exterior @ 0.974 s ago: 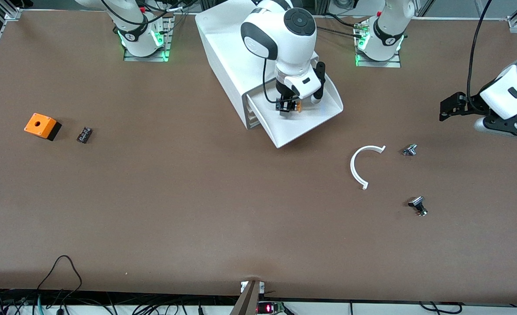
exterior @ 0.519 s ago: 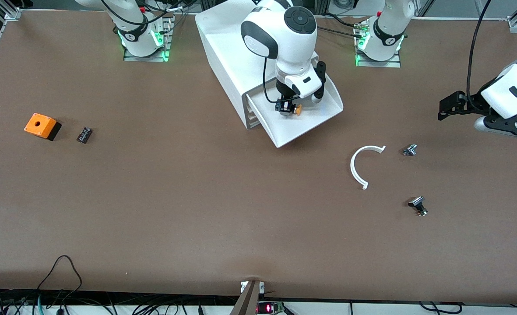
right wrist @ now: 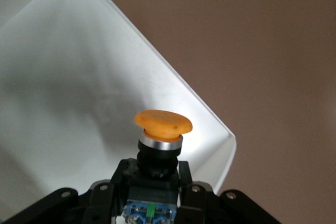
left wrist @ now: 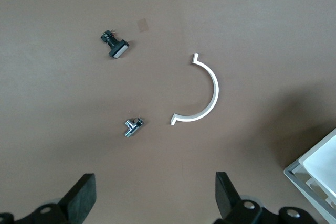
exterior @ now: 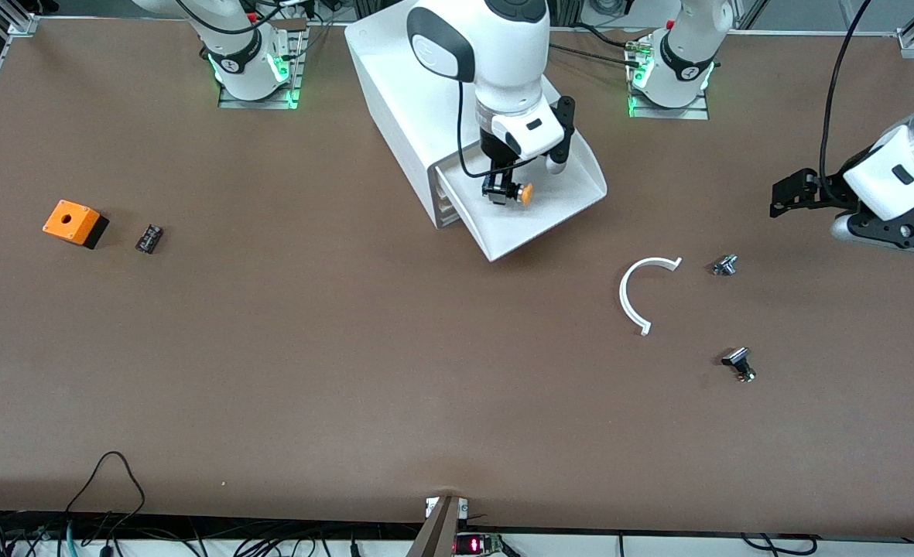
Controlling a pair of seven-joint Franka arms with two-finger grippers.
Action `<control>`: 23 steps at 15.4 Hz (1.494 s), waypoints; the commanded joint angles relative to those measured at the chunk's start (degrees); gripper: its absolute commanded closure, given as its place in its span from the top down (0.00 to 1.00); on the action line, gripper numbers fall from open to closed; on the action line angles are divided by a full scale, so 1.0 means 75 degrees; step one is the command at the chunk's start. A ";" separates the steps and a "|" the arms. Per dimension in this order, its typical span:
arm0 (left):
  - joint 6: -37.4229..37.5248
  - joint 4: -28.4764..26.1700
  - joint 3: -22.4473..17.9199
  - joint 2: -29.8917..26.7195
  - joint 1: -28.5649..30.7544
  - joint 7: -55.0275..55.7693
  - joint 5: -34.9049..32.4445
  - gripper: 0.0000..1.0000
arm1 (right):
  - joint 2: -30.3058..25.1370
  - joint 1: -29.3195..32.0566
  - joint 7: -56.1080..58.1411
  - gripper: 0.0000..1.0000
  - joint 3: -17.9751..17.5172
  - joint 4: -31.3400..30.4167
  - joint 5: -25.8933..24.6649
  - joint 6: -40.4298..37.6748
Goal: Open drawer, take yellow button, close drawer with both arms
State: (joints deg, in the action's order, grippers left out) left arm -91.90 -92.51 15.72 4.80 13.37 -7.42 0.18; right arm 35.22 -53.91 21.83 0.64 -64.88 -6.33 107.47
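Note:
The white cabinet [exterior: 402,85] stands between the two bases, its topmost drawer [exterior: 557,213] pulled out. My right gripper [exterior: 501,192] hangs over the open drawer tray [right wrist: 63,87], shut on the button [exterior: 520,193], whose black body sits between the fingers and whose orange cap [right wrist: 163,123] sticks out sideways. The button is lifted clear of the tray floor. My left gripper [exterior: 788,195] is open and empty, held over the table at the left arm's end; in its wrist view both fingers [left wrist: 81,195] stand wide apart.
A white half-ring [exterior: 636,292] and two small metal-and-black parts [exterior: 725,265] [exterior: 739,363] lie nearer the front camera than the left gripper. An orange box with a hole [exterior: 73,223] and a small black block [exterior: 148,237] lie toward the right arm's end.
My right gripper has risen with the button, lifting it off the drawer floor. My left gripper has drifted slightly toward the cabinet.

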 commanded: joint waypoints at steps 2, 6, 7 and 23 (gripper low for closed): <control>-0.0155 0.0253 0.0025 0.0204 -0.0072 0.0098 0.0162 1.00 | -0.0325 0.0366 -0.0520 0.31 0.0172 0.0061 0.0070 0.0155; -0.0647 0.0101 0.0282 0.0426 -0.0095 0.1583 0.0666 1.00 | -0.0688 0.0974 -0.0533 0.31 0.0675 -0.0137 0.0583 0.0084; -0.0881 0.0100 0.0481 0.0601 -0.0188 0.2028 0.0667 1.00 | -0.0886 0.1220 -0.0532 0.31 0.0781 -0.0358 0.0655 0.0096; -0.6332 -0.3319 0.1571 0.1635 -0.1748 0.6610 0.0409 1.00 | -0.1450 0.4703 -0.2665 0.31 0.1075 -0.5232 0.0832 0.2401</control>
State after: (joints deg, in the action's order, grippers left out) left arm -138.61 -113.29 25.60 20.65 0.34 36.82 4.25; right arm 27.47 -20.08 3.79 9.66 -96.51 -0.20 120.05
